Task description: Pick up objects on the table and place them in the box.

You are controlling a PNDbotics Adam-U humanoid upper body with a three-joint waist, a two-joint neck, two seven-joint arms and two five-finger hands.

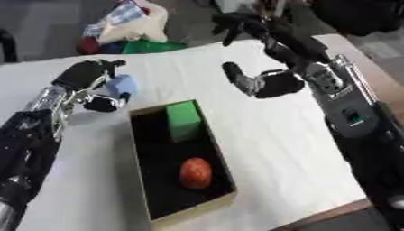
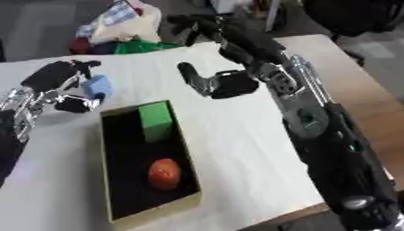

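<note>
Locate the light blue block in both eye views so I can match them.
Left eye view: light blue block at upper left, held in the left hand, beyond the box's far left corner.
Right eye view: same block, further left.
Shared landmark: green block inside the box.

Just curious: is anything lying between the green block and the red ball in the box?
No. Between the green block and the red ball, only the box's dark floor shows, in both views.

Your robot's left hand (image 1: 88, 74): black fingers, silver metal wrist | right hand (image 1: 264, 83): black palm, silver joints | forearms: black shells, small green mark on right.
</note>
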